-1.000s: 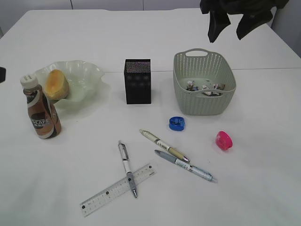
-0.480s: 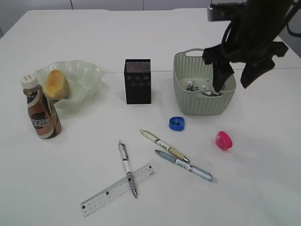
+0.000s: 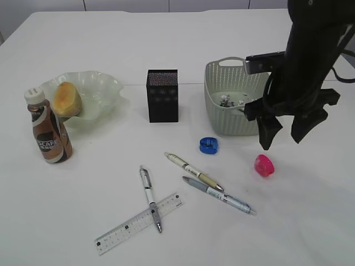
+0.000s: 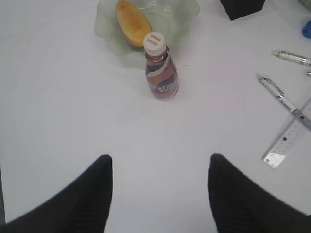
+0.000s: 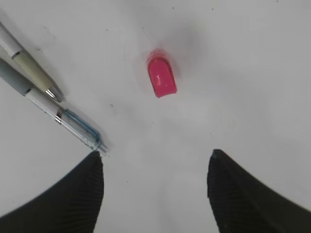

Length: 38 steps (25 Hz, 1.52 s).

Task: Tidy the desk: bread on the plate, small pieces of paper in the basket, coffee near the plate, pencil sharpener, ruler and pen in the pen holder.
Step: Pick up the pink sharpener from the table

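Note:
The bread lies on the plate, and the coffee stands just left of it. Small pieces of paper lie in the basket. The pen holder stands mid-desk. A blue pencil sharpener, a pink pencil sharpener, three pens and the ruler lie loose on the desk. My right gripper hangs open above the pink pencil sharpener. My left gripper is open and empty, short of the coffee.
One pen lies across the ruler's upper end. Two pens lie close to my right gripper's left finger. The basket stands just behind the right arm.
The right arm has come down from the top edge, past the basket, to hang over the pink sharpener. Its jaws have stayed open. Nothing on the desk has moved.

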Available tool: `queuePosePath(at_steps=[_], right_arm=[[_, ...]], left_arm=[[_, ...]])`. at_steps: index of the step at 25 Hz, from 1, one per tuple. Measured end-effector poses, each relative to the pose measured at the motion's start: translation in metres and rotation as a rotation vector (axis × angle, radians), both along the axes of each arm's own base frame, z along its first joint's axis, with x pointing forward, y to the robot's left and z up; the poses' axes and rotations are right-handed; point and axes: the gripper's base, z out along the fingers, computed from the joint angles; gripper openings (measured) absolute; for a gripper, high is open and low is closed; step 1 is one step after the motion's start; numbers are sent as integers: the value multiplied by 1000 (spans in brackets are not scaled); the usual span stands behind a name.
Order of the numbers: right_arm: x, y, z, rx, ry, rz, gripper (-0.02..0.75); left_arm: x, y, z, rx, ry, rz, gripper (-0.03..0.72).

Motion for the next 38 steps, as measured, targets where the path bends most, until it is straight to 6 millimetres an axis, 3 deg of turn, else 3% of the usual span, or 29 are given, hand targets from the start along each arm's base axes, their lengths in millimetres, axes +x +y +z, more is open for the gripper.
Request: queuePosePath(at_steps=[8, 22, 38], right_arm=[[18, 5, -48, -10, 31, 95, 491], [31, 4, -85, -65, 29, 156, 491], [35, 5, -93, -61, 2, 162, 491]], left_arm=[[-1, 0, -1, 4, 16, 1, 444], [-4, 3, -4, 35, 59, 10, 443], [-5, 3, -4, 38, 67, 11, 443]])
